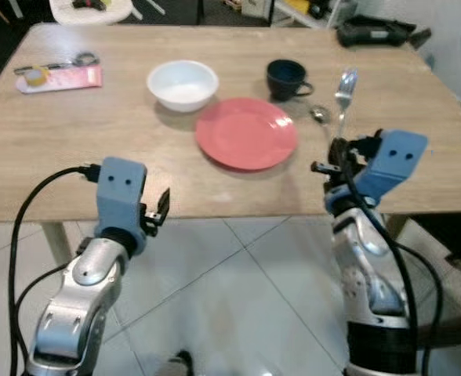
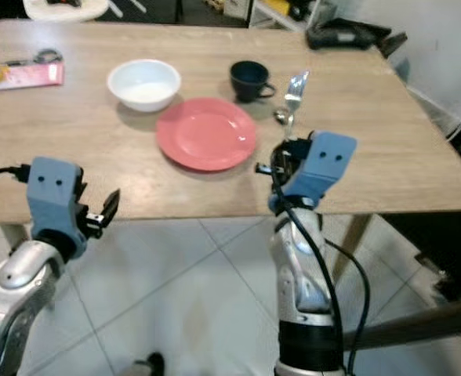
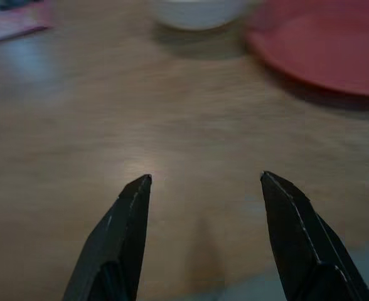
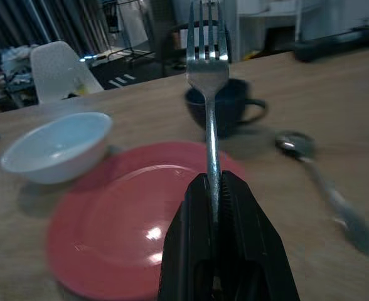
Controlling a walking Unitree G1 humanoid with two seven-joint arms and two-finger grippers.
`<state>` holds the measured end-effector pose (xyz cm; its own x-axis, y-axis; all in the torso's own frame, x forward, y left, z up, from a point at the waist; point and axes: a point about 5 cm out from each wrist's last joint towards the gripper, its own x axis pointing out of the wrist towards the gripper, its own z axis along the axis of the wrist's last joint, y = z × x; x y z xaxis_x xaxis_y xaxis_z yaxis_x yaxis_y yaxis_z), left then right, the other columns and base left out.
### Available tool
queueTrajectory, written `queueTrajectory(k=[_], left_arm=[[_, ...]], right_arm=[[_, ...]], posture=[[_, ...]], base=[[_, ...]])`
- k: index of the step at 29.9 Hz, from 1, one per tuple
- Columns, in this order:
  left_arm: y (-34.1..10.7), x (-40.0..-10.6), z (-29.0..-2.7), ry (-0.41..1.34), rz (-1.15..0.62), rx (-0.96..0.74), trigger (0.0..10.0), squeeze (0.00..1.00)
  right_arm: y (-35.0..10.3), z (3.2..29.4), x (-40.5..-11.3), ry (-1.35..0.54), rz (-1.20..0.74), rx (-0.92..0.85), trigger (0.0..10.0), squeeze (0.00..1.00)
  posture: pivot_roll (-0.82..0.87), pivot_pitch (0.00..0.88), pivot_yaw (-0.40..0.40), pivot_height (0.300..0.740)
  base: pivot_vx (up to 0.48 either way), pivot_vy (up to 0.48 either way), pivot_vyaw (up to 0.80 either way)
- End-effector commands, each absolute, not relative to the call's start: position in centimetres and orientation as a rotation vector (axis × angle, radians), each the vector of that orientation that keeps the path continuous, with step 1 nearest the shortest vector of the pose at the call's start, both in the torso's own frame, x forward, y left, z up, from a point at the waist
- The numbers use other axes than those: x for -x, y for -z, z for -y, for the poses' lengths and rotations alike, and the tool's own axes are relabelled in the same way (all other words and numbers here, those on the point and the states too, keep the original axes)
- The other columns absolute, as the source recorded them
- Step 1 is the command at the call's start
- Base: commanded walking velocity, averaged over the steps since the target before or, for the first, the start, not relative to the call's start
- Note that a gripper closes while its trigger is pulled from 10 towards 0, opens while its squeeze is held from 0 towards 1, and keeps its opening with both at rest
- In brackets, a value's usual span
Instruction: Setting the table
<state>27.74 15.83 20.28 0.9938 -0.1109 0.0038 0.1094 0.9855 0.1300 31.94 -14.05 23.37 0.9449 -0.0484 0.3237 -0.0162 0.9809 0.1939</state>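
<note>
My left gripper [image 3: 200, 182] hangs with fingers apart over the near edge of the light wooden table [image 1: 74, 149]. Further right lie the white bowl [image 1: 183, 84], round red plate [image 1: 246, 132] and dark blue cup [image 1: 287, 78]. My right gripper [image 4: 214, 188] clamps the upright silver fork [image 4: 208, 69], beside the metal spoon [image 1: 319, 115].
</note>
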Motion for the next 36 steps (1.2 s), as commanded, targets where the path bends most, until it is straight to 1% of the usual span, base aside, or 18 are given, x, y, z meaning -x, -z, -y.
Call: queueTrajectory(k=[1, 12, 23, 28, 34, 36], left_arm=[[-19.8, -27.5, -15.6, 0.124, -0.004, -0.126, 10.0, 0.0], [-19.8, -27.6, -15.5, 0.133, -0.003, -0.129, 10.0, 0.0], [-19.8, -27.3, -14.9, 0.166, -0.001, -0.12, 10.0, 0.0], [-19.7, -27.2, -14.9, 0.175, -0.003, -0.114, 10.0, 0.0], [-19.6, -27.1, -15.0, 0.169, -0.004, -0.121, 10.0, 0.0], [-19.8, -27.4, -15.3, 0.138, 0.001, -0.114, 10.0, 0.0]], right_arm=[[-23.1, 14.7, -31.9, 0.045, 0.329, -0.2, 10.0, 0.0], [-23.1, 14.7, -31.8, 0.044, 0.329, -0.199, 10.0, 0.0], [-23.1, 15.1, -31.9, 0.055, 0.33, -0.189, 10.0, 0.0], [-23.2, 16.0, -32.2, 0.075, 0.336, -0.165, 10.0, 0.0], [-23.3, 16.3, -32.3, 0.081, 0.339, -0.156, 10.0, 0.0], [-23.3, 16.1, -32.3, 0.076, 0.339, -0.16, 10.0, 0.0]], posture=[[0.12, 0.18, 0.057, 0.74], [0.11, 0.175, 0.058, 0.74], [0.11, 0.172, 0.058, 0.74], [0.12, 0.175, 0.058, 0.74], [0.12, 0.177, 0.057, 0.74], [0.12, 0.177, 0.056, 0.74]], base=[[0.45, 0.0, 0.0], [0.454, 0.0, 0.0], [0.0, 0.0, 0.0], [0.0, 0.0, 0.0], [0.0, 0.0, 0.0], [0.0, 0.0, 0.0]])
